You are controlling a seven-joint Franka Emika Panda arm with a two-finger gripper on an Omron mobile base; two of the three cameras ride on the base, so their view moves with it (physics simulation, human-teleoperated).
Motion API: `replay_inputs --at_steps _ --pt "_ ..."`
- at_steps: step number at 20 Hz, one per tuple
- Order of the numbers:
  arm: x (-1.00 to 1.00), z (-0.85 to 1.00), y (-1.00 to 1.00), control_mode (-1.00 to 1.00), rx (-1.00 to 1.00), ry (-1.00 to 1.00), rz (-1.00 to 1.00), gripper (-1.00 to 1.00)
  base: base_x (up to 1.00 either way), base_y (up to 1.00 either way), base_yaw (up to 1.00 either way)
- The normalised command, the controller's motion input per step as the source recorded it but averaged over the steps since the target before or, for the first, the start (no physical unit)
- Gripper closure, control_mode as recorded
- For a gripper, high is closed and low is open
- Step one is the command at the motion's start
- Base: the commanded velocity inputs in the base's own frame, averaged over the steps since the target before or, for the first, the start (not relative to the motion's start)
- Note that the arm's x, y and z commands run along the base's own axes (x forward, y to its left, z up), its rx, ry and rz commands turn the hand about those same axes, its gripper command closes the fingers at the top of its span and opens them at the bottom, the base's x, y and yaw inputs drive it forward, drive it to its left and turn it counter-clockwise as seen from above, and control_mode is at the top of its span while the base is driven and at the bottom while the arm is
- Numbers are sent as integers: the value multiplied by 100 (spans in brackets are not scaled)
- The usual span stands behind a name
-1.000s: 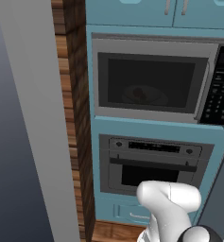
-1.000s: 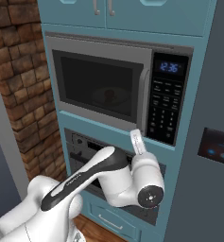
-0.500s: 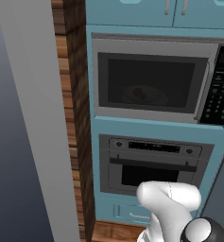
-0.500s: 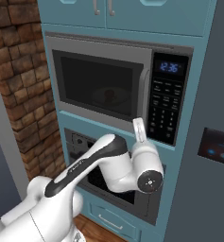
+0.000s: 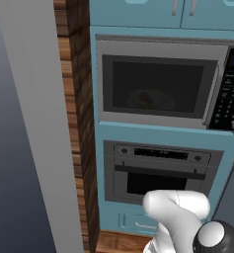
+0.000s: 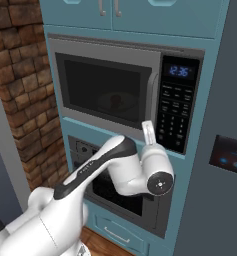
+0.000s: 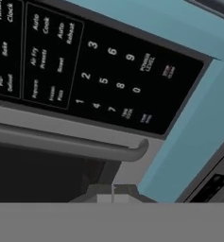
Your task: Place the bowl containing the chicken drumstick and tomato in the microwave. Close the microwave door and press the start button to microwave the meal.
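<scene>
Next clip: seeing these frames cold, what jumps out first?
The microwave is set in teal cabinetry with its door shut, and the bowl shows dimly through the dark window. The white arm reaches up with its hand just below the black keypad. In the hand view the number keys loom close above the curved door handle.

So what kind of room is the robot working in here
Most likely a home kitchen: a grey-steel built-in microwave with a black keypad strip sits above a grey wall oven, all set in teal cabinetry beside a brick wall.
</scene>
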Motion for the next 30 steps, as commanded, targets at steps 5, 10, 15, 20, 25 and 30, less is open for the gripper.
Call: replay_inputs --at_steps 5,10,15,20,25,30 --pt "36 -21 0 -100 0 3 0 100 0 0 0" --pt "33 -20 0 -100 2 4 0 100 0 0 0" --pt "24 -15 0 -100 3 0 0 100 0 0 0" --pt "13 -19 0 -100 3 0 -1 100 0 0 0" --pt "16 -6 0 -100 3 0 -3 100 0 0 0" --pt "15 0 -7 -100 3 0 -5 100 0 0 0"
